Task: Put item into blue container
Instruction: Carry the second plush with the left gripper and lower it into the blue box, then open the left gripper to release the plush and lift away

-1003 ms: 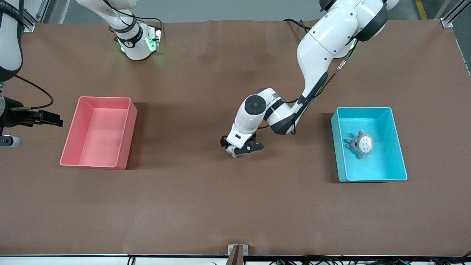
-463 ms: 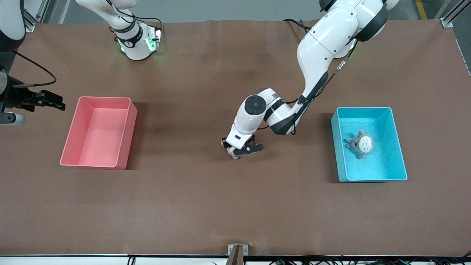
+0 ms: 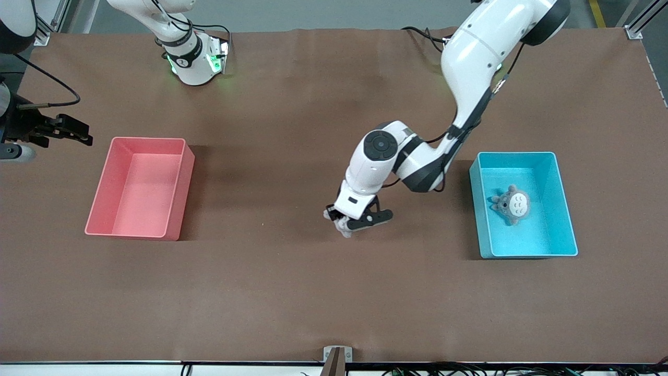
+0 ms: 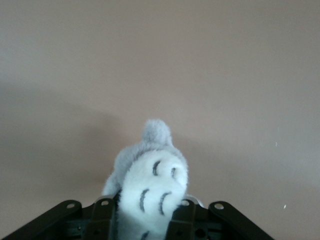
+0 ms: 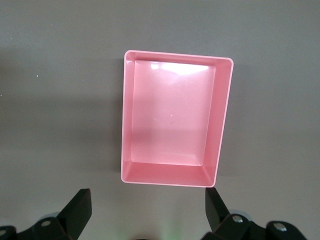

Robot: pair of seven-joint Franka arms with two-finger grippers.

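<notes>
Since earlier, left gripper (image 3: 348, 228) clamped on grey plush (image 4: 150, 187); right gripper (image 5: 145, 210) spread

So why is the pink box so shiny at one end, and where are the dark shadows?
Right wrist view: lamp glare makes a white patch on the pink box floor. Front view: soft shadows lie on the table beside both boxes and under the left arm. Left wrist view: the toy in the left gripper looks blurry close up.

Left pincer (image 3: 348, 228) now around plush (image 4: 150, 182)
</notes>
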